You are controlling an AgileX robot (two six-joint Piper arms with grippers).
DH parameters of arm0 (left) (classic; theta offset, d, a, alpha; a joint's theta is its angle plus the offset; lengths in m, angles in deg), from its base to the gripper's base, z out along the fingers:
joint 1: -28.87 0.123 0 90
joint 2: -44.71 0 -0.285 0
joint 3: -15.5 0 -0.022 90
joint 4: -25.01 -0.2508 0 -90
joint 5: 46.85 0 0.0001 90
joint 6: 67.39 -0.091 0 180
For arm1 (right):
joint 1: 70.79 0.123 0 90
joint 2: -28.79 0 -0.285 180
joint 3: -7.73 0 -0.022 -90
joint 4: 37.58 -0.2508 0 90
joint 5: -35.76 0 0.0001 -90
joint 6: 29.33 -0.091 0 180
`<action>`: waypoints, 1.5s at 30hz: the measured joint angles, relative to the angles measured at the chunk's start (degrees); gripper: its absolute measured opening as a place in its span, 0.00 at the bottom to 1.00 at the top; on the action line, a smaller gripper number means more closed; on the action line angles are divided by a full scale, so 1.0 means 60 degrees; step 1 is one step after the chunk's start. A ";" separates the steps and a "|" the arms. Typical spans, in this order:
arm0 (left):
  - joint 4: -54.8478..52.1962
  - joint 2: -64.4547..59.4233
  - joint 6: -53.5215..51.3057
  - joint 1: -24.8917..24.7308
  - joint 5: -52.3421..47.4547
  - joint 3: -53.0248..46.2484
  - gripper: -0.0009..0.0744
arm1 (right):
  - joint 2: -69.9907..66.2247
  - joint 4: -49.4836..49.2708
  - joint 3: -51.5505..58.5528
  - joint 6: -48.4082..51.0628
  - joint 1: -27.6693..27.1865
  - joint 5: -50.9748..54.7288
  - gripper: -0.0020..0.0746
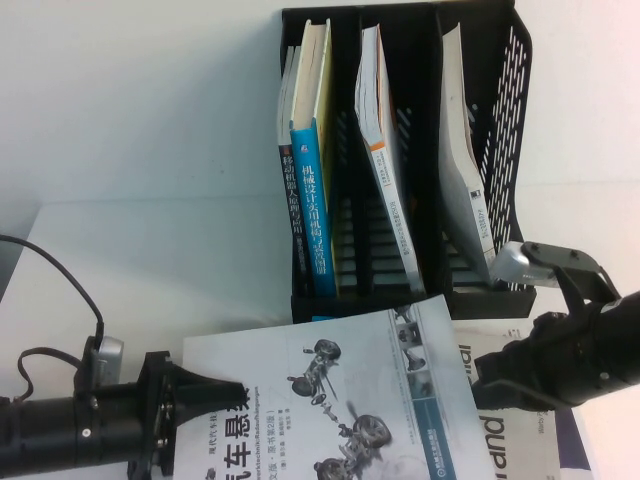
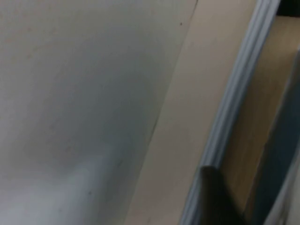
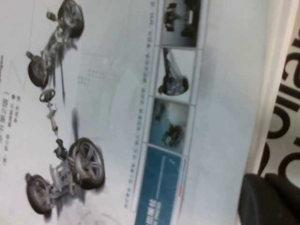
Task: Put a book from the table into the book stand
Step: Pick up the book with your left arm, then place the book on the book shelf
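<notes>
The book point(image 1: 340, 400), white-covered with grey car suspension pictures and a blue strip, lies at the front centre of the table point(image 1: 150, 150), its far edge reaching the foot of the book stand point(image 1: 500, 120). It fills the right wrist view point(image 3: 117, 117). My left gripper point(image 1: 228, 390) is at the book's left edge, level with the title. My right gripper point(image 1: 482, 372) is at the book's right edge. In the right wrist view point(image 3: 269, 199) its dark fingers lie together beside that edge. The black stand is upright at the back.
A second book with large black letters point(image 1: 500, 435) lies under the white book's right side and also shows in the right wrist view point(image 3: 286, 117). The stand's slots hold a blue-spined book point(image 1: 312, 210), a dark book point(image 1: 288, 200) and two pale books point(image 1: 385, 160).
</notes>
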 joint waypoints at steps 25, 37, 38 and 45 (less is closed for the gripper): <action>-0.1482 0.4696 0.1179 0.0035 0.0443 0.0476 0.17 | 0.5673 0.4659 -0.1130 -0.3268 0.0000 0.0688 0.02; -0.4906 0.8837 0.5882 0.0035 0.0169 0.5107 0.17 | 0.6470 0.4716 -0.1130 -0.4017 0.0000 0.1160 0.02; -0.4948 0.8888 0.6106 0.0035 0.0163 0.5567 0.17 | 0.6470 0.4716 -0.1130 -0.4017 0.0000 0.1177 0.02; -0.5163 0.8646 0.7009 0.0015 0.1281 0.7872 0.17 | 0.6470 0.4716 -0.1130 -0.4041 0.0000 0.1177 0.02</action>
